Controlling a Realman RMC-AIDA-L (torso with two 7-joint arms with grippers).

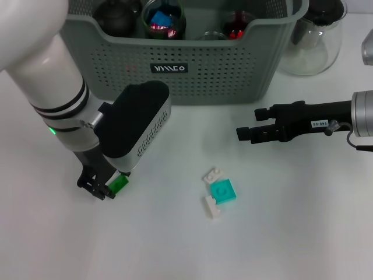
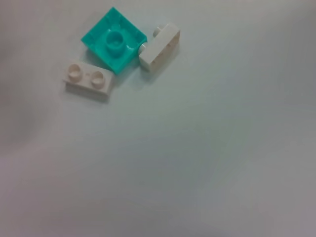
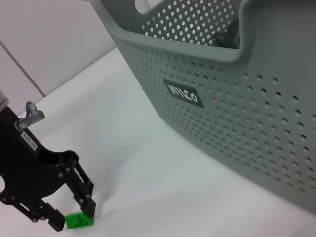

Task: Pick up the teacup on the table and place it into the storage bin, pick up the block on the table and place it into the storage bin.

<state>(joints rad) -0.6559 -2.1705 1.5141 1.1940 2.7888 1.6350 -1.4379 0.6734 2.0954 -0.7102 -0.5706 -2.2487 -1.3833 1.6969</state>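
Note:
A small green block [image 1: 118, 184] [image 3: 79, 220] lies on the white table in front of the storage bin's left end. My left gripper [image 1: 108, 189] [image 3: 73, 217] reaches down onto it, with one finger on each side, closing on the block at table level. The storage bin [image 1: 198, 76] [image 3: 256, 113] stands at the back, with a dark cup [image 1: 164, 17] holding coloured pieces inside it. No teacup shows on the table. My right gripper [image 1: 246, 123] hovers open at the right, holding nothing.
A teal block [image 1: 222, 191] [image 2: 114, 42] with two white blocks [image 1: 213, 175] [image 2: 89, 79] against it lies at the table's middle. A clear glass carafe [image 1: 315, 41] stands right of the bin. A dark teapot [image 1: 116, 14] sits inside the bin.

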